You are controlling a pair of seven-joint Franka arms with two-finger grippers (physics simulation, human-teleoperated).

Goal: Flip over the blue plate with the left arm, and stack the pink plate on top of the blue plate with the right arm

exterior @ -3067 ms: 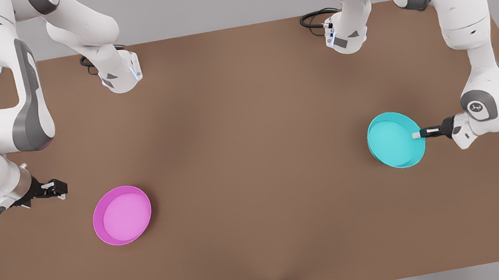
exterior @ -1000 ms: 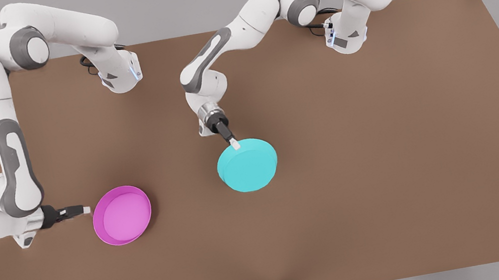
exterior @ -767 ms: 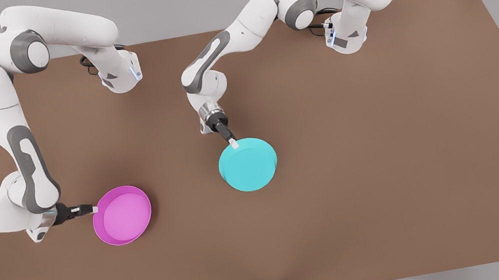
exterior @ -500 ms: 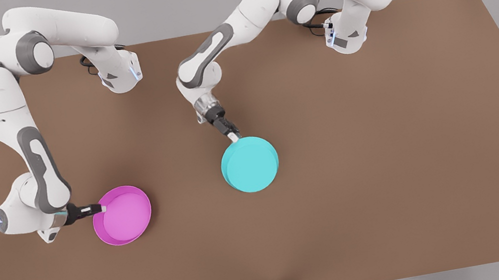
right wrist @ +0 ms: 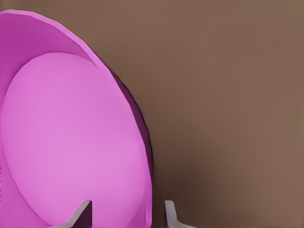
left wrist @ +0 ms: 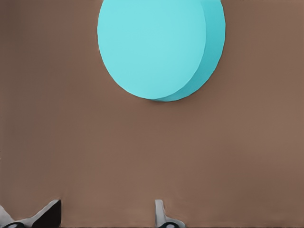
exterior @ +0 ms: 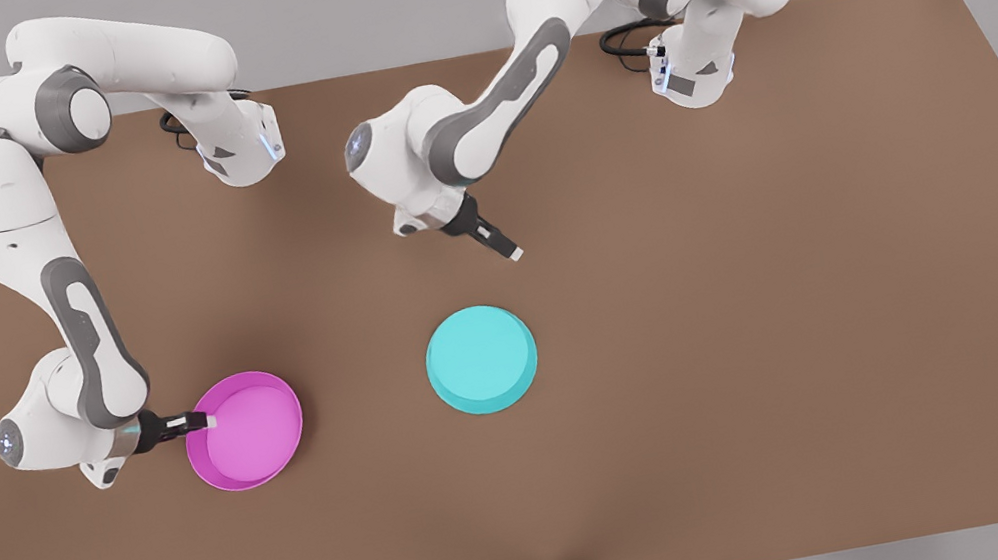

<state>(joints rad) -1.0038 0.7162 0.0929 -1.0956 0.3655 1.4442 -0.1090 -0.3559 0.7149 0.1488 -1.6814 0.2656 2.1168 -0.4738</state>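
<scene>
Nearest the front view's camera, the pink plate sits rim-up on the brown surface. It looks light, stiff and slick, so its thin raised rim is the likely place to hold it. The right tool has its fingers spread astride that rim, one inside and one outside, not yet pinching. The blue plate lies base-up near the middle. Farther back, the left tool hangs spread and empty, apart from it. Two plates, two arms.
</scene>
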